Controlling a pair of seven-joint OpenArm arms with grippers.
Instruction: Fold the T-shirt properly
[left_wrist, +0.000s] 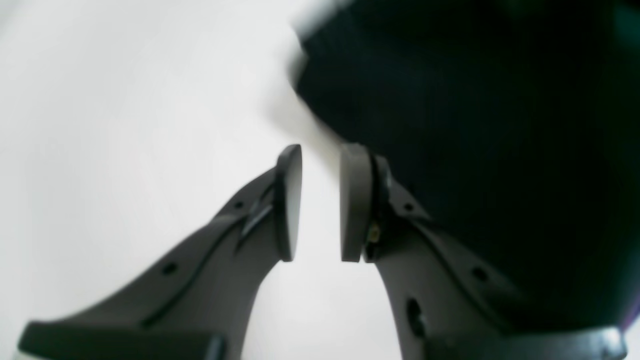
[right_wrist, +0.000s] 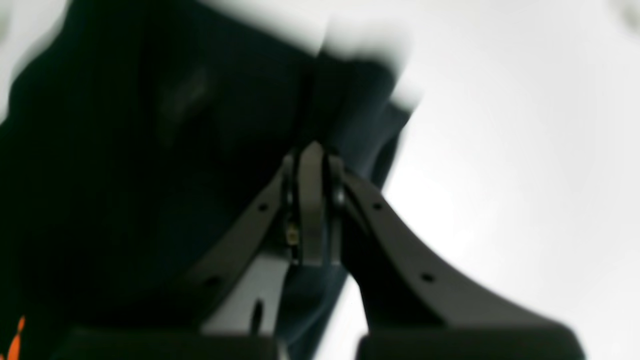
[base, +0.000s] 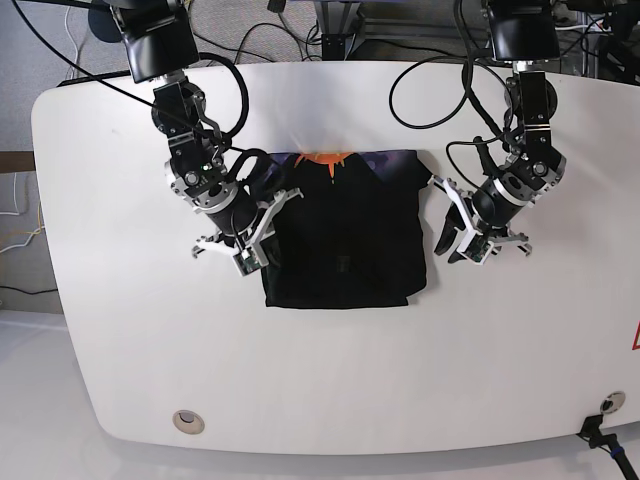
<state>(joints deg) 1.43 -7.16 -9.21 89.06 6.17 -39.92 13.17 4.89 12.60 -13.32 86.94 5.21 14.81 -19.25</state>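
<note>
Cloth like this is soft and light, so the shirt (base: 345, 235) will bend and slide when pulled. It lies in the middle of the white table (base: 120, 330), black, with an orange print at its top edge. It already looks folded in at the sides, like a block.

The right claw (right_wrist: 312, 150) is pressed tight together over the shirt's side edge. The wrist view shows dark cloth behind its tips, and it seems to pinch a bit of it, but the picture is too blurry to be sure.

The left claw (left_wrist: 320, 200) is open a little, with a small gap between its pads. It holds nothing. It hangs over bare table just beside the other side edge of the shirt.

A good place to grab would be the two bottom corners. Then both claws could lift together and lay the bottom half up over the top. Only one side pulled would likely make the shirt twist or bunch.
</note>
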